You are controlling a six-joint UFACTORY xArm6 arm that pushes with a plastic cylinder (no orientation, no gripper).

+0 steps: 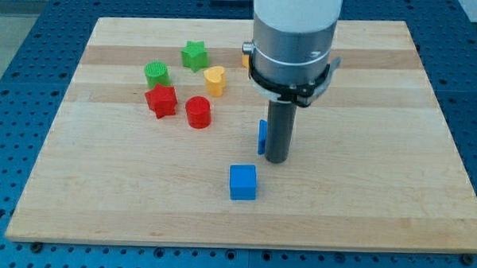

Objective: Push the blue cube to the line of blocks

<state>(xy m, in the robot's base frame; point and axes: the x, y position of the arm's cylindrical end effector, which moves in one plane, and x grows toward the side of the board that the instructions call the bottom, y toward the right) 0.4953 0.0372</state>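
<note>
The blue cube [242, 183] sits on the wooden board [364, 194], below the centre. My tip [276, 160] rests on the board just above and to the right of the cube, a small gap apart. A second blue block [262, 136] stands right against the rod's left side, mostly hidden, shape unclear. At the upper left lie a green star [194, 55], a green cylinder-like block [156, 73], a red star [162, 101], a red cylinder [198, 113] and a yellow heart [215, 81].
An orange block [246, 60] peeks out behind the arm's grey body [293, 40], mostly hidden. The board lies on a blue perforated table [18, 63] and its edges are all in view.
</note>
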